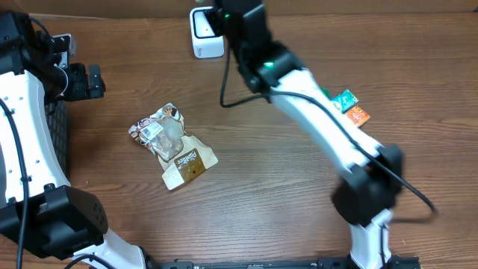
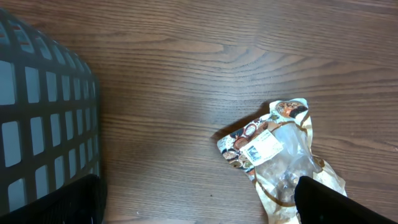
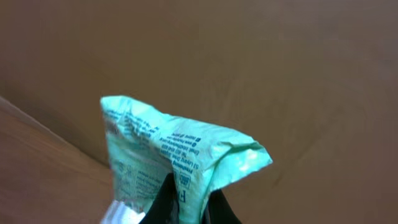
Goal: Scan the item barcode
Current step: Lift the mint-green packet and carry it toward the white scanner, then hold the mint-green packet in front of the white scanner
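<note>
I have the right gripper (image 3: 186, 208) pinching the green packet (image 3: 180, 155), which stands just above its fingertips, beside the white scanner (image 1: 207, 33); I judge this the presentation step. Next, the barcode face must be turned toward the scanner, close to the table's far edge. The left gripper (image 1: 84, 81) hangs spread and empty, with the basket (image 2: 43, 112) beside it, the snack bag (image 1: 173, 146) ahead, and open table beyond.

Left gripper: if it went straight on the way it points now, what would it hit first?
Most likely the bare table, between the basket and the snack bag. The open left gripper points there, though depth is hard to judge.
</note>
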Available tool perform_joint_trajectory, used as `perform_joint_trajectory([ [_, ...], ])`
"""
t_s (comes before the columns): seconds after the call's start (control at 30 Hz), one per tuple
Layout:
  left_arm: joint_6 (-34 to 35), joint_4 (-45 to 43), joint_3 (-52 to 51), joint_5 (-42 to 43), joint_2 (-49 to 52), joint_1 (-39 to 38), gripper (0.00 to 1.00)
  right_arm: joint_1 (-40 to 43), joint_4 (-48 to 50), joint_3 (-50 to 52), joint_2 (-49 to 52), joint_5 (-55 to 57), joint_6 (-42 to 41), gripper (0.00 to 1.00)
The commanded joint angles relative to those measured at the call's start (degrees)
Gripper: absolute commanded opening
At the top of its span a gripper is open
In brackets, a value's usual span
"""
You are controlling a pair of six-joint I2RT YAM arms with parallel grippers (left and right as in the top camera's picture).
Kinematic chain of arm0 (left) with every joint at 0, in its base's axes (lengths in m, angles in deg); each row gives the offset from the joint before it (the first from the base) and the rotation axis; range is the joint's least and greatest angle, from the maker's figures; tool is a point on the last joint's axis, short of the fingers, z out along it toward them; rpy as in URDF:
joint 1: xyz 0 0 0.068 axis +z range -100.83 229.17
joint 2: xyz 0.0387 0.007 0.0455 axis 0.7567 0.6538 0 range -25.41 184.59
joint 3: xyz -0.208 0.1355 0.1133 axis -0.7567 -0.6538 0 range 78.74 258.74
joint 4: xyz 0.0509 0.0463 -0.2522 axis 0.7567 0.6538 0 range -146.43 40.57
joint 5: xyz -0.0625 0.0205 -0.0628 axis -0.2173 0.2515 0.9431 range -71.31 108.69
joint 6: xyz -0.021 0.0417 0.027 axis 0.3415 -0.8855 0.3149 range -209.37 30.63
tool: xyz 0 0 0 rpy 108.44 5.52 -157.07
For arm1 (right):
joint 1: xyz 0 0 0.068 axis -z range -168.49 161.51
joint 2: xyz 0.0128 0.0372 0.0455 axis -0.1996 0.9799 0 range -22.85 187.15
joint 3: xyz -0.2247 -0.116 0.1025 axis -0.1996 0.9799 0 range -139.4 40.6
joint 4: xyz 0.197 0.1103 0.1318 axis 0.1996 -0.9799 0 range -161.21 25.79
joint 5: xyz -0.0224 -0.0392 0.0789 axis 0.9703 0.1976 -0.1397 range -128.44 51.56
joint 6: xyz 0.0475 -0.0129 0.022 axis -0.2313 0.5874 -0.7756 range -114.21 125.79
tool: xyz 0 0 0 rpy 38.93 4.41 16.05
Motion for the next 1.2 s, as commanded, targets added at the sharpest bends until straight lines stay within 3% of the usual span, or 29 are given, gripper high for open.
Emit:
perform_joint_trajectory([
  [0.0,-0.7,-0.1,0.0,0.1,-0.1,0.0,0.99,0.3,9.4,-0.1,5.8,2.6,22.0,0.04],
  [0.23,-0.7,-0.1,0.0,0.1,-0.1,0.0,0.99,0.6,32.9,-0.1,18.1,3.2,50.4,0.04],
  [0.3,-0.7,-0.1,0.0,0.1,-0.1,0.0,0.99,0.6,35.5,-0.1,20.0,3.4,53.6,0.04],
  [1.17,-0.7,-0.1,0.0,0.1,-0.1,0.0,1.0,3.8,31.4,-0.1,23.5,-5.7,59.3,0.04],
])
